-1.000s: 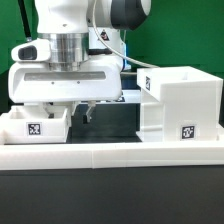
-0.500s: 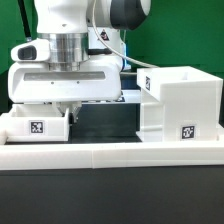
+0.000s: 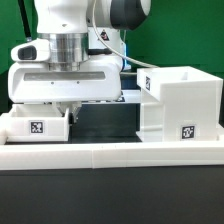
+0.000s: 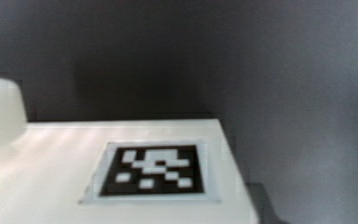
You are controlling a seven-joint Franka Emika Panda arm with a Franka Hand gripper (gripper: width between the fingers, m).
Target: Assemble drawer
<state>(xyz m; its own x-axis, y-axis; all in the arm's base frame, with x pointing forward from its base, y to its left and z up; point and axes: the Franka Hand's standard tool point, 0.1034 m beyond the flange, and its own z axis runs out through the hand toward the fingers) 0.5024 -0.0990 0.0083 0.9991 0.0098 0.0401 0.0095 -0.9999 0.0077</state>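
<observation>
Fingers clamped on wall of drawer tray (image 3: 36, 126) at 9 o'clock of casing (image 3: 178, 100), nearly closed; moving them could drag it.

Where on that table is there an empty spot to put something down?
One bare patch: the dark table strip between the small tray and the tall casing, behind the low front wall. It looks narrow. The exterior view's left is crowded: the end effector sits low over the small tray, its arm filling the space above.
</observation>
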